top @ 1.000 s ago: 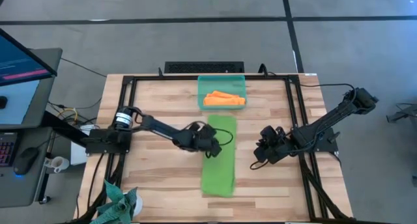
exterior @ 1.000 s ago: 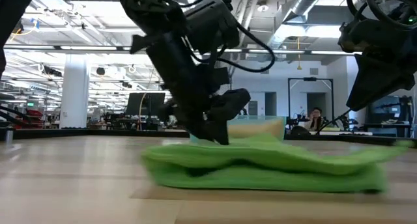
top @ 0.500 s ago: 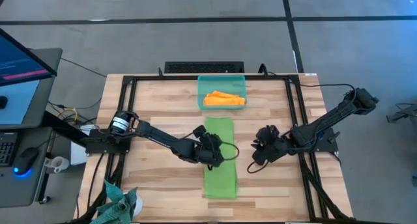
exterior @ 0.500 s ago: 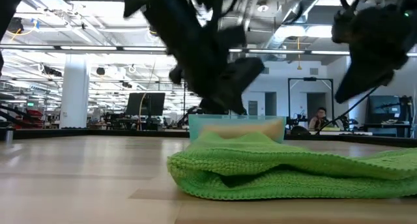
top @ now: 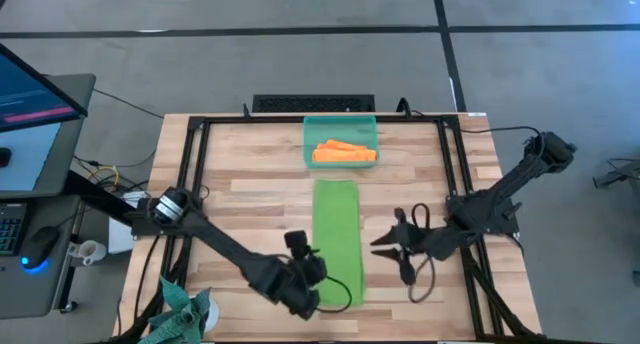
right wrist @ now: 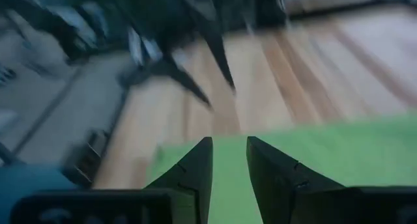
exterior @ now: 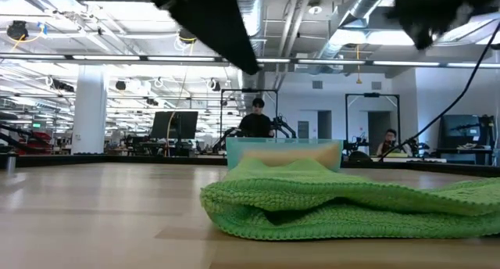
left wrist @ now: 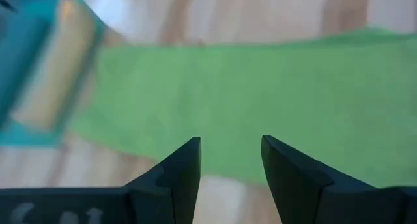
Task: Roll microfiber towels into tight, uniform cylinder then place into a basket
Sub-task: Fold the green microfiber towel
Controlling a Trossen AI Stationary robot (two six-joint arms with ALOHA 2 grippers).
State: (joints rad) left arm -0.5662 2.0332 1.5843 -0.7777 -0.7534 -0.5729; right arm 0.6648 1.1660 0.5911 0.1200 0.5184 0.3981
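Both grippers have left the green towel's middle. The left gripper (top: 318, 280), jaws spread and empty, now hovers at the green towel's (top: 337, 239) near end; the right gripper (top: 392, 246), slightly parted, waits beside it. Rolling can begin; the orange towel (top: 344, 153) sits in the basket (top: 340, 123) beyond.

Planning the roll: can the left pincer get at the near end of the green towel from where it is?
Probably yes. The left pincer hovers open beside the green towel at its near end, with nothing between them; the right pincer stands off to the other side.
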